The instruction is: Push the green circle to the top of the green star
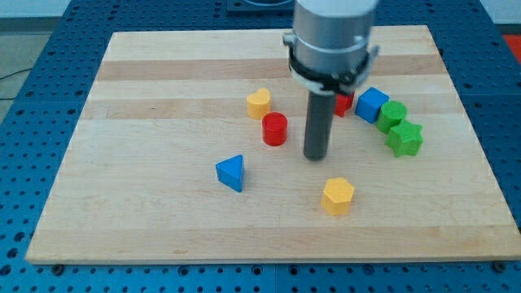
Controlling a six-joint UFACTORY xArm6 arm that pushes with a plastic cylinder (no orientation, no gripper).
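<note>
Our tip [315, 156] has no fingers to describe; it stands well left of the green circle block [391, 113], which is already touching the green star block [405, 138] from above. We judge only nudging remains.

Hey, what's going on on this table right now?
A robot arm is sliding blocks around a wooden board with a dark rod. My tip sits near the middle, right of the red cylinder, touching no block. The green circle already lies against the green star, just above it, beside the blue cube. A yellow heart, blue triangle and yellow hexagon lie scattered around.
</note>
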